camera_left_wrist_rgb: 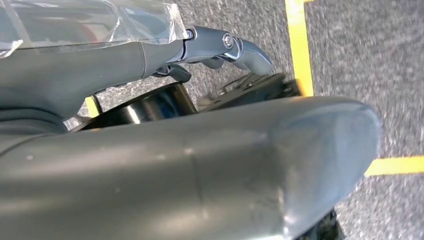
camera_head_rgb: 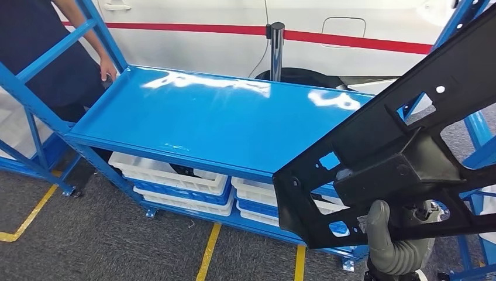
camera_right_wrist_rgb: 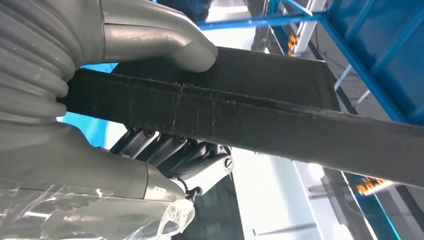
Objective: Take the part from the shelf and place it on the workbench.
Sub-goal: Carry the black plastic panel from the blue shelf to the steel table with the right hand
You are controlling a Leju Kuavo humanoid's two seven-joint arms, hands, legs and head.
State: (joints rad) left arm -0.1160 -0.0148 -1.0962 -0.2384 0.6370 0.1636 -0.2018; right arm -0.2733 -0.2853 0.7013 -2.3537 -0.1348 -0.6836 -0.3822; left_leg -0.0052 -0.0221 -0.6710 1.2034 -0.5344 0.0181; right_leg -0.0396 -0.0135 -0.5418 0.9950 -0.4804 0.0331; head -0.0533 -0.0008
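Black rigid part (camera_head_rgb: pixel 398 146) sits clamped in your right hand (camera_head_rgb: pixel 389 243) at its boxed middle; long and unwieldy, above table (camera_head_rgb: pixel 193 117) right end.

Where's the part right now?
In the head view the black part is held up by the right hand, on the right, overlapping the blue workbench's right end.

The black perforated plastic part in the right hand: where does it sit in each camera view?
Head view: the black perforated plastic part runs diagonally across the right side, above the blue workbench top.
Left wrist view: not in it.
Right wrist view: a black bar crossing the middle.
Shared landmark: the right hand gripping it.
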